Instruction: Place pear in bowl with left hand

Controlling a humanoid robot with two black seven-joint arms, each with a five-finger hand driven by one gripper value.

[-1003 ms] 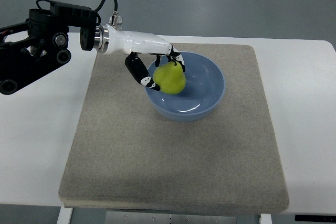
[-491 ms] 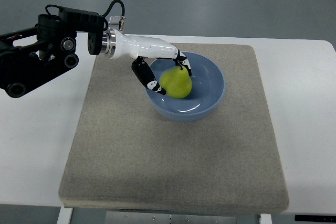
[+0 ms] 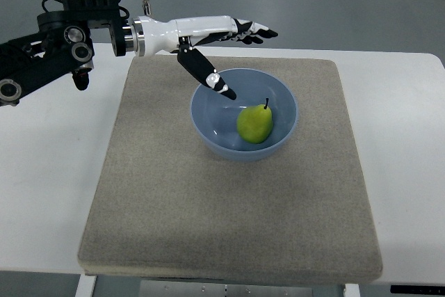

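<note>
A green pear (image 3: pixel 255 124) lies inside the blue bowl (image 3: pixel 208 124), right of the bowl's middle, stem pointing up. My left hand (image 3: pixel 240 50) is above the bowl's far left rim, raised clear of the pear. Its fingers (image 3: pixel 254 31) are stretched out flat toward the right and its thumb (image 3: pixel 211 78) points down over the bowl's left edge. The hand holds nothing. The right arm does not show.
The bowl stands on a grey mat (image 3: pixel 167 199) that covers most of a white table (image 3: pixel 42 186). My left arm's black forearm and joint (image 3: pixel 62 33) hang over the table's far left corner.
The left hand let go of the pear, opened its fingers and rose toward the far side. The pear dropped into the bowl and settled to the right.
</note>
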